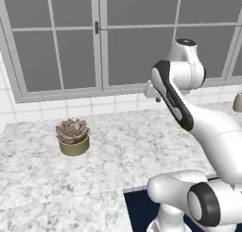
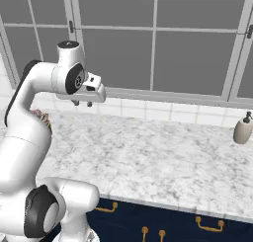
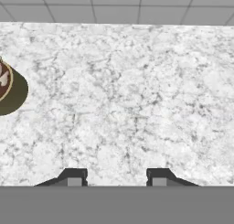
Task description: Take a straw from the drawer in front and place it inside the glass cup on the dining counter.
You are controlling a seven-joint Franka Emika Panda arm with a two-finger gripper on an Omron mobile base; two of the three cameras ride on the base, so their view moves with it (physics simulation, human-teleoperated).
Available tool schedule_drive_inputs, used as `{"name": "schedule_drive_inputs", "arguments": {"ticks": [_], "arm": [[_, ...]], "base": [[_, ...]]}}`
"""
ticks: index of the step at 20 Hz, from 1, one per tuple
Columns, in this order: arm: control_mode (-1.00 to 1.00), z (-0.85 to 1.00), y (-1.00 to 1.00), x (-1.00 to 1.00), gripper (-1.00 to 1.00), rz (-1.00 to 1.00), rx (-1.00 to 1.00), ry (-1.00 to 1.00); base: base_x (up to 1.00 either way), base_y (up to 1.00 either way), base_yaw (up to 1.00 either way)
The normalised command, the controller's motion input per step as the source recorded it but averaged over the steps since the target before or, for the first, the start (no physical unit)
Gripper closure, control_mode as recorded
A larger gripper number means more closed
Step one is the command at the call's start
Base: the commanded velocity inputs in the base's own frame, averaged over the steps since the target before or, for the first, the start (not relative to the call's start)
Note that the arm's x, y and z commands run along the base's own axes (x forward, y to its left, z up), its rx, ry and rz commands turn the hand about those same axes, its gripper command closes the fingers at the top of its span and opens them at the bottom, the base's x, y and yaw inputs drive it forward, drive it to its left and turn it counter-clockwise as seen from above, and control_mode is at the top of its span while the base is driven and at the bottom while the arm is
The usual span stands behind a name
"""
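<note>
My gripper hangs high over a white-grey speckled marble counter under the window and points down at it. In the hand view its two dark fingertips stand well apart with bare marble between them, so the gripper is open and holds nothing. Below the counter's front edge run dark navy fronts with brass handles, all closed; I cannot tell which one is the drawer. The straw, the glass cup and the dining counter are out of view.
A tan pot with a succulent stands on the left of the counter, at the left edge of the hand view. A soap dispenser stands at the far right by the tiled wall. Large windows close off the back.
</note>
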Motion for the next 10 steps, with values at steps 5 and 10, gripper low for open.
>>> {"name": "schedule_drive_inputs", "arguments": {"ticks": [5,10], "arm": [[1.00,0.00,0.00,0.00,-1.00,0.00,0.00,0.00],[1.00,0.00,0.00,0.00,-1.00,0.00,0.00,0.00]], "base": [[-0.49,0.00,0.00],[-0.84,-0.44,0.00]]}}
